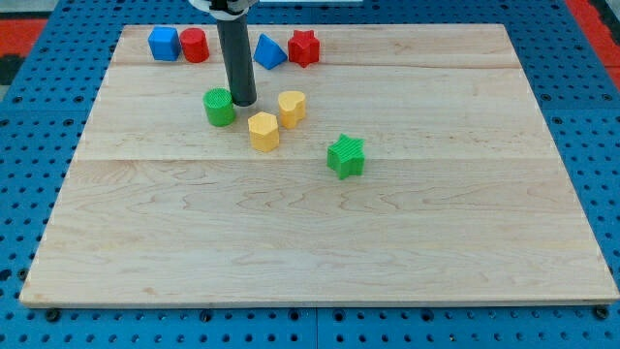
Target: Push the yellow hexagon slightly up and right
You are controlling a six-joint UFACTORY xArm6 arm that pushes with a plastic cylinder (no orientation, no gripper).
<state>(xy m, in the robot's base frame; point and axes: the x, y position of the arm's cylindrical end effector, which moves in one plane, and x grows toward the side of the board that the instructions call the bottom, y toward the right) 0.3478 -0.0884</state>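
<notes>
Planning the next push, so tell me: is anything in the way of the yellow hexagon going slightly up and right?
Yes. The yellow heart sits just up and right of the yellow hexagon, nearly touching, so it blocks that path. My tip rests up-left of the hexagon, beside the green cylinder.

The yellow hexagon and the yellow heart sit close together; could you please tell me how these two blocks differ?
Shape: the yellow hexagon has flat sides, while the yellow heart has rounded lobes with a notch.
Position: the yellow hexagon lies lower and further to the view's left than the yellow heart.
Distance from my tip: the yellow hexagon lies below-right of it, the yellow heart directly right of it.
Both are yellow, similar in size and rest flat on the wooden board.
</notes>
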